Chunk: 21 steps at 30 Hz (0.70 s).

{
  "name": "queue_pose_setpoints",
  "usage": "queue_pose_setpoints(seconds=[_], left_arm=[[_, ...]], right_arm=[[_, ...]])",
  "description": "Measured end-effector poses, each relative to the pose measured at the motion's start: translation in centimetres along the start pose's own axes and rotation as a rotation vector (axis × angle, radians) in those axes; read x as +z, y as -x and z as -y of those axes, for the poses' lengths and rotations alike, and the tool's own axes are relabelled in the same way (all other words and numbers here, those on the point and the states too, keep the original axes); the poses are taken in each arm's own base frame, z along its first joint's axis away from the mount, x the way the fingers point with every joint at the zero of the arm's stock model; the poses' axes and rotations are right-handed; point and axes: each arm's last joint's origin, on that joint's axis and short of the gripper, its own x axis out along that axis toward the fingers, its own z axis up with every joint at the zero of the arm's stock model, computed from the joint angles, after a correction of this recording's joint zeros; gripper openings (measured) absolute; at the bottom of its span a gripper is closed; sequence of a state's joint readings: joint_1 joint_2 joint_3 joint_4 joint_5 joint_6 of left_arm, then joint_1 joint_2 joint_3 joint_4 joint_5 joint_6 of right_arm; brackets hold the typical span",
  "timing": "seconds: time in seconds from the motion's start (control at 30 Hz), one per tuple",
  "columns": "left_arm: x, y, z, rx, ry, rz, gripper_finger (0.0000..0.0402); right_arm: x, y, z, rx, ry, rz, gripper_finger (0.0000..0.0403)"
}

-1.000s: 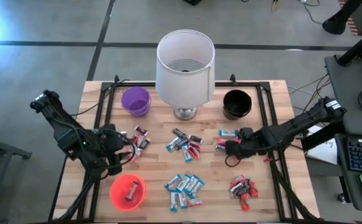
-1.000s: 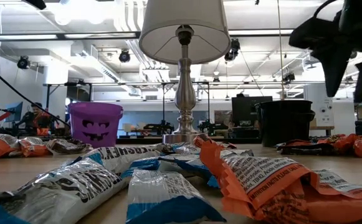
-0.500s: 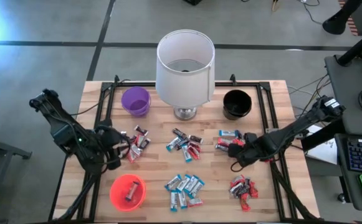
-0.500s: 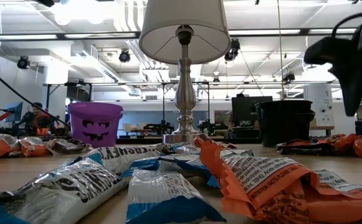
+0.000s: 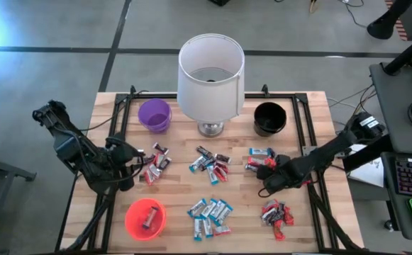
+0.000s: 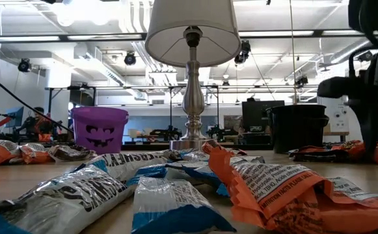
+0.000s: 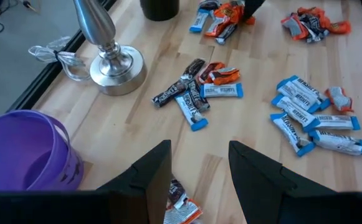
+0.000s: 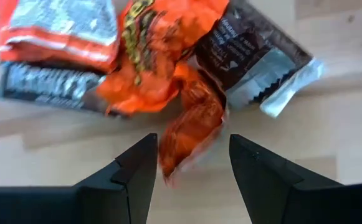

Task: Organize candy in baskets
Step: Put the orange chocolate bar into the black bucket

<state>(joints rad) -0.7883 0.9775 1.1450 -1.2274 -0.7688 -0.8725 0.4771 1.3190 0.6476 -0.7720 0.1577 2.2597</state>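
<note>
Right gripper (image 5: 268, 185) is down low at the table, arm stretched in from the right edge, jaws spread just over an orange candy wrapper (image 8: 190, 127) in the pile near the black basket (image 5: 269, 118). Left gripper (image 5: 136, 173) hangs over the candy (image 5: 156, 161) below the purple basket (image 5: 154, 115), jaws apart, empty.

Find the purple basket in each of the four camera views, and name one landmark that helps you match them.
High view: purple basket at the table's far left, left of the lamp base.
Low view: purple basket left of centre, again left of the lamp base.
Left wrist view: purple basket near the lamp base.
Right wrist view: not in it.
Shared landmark: the lamp base.
</note>
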Motion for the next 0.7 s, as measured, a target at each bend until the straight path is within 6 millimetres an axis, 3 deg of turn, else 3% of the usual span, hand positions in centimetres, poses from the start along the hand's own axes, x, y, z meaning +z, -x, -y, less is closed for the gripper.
queue_pose_setpoints(seconds=[0.27, 0.53, 0.7], left_arm=[[0.0, 0.0, 0.0, -0.01, -0.002, -0.01, 0.0142], [-0.1, 0.1, -0.1, -0.029, -0.005, -0.037, 0.0142], [-0.1, 0.1, -0.1, -0.03, -0.005, -0.039, 0.0142]], right_arm=[[-0.3, -1.5, -0.2, -0.059, 0.017, 0.053, 0.0176], [-0.2, -0.8, -0.2, -0.007, 0.042, 0.042, 0.0035], [-0.2, 0.1, -0.4, 0.045, 0.054, -0.02, 0.002]])
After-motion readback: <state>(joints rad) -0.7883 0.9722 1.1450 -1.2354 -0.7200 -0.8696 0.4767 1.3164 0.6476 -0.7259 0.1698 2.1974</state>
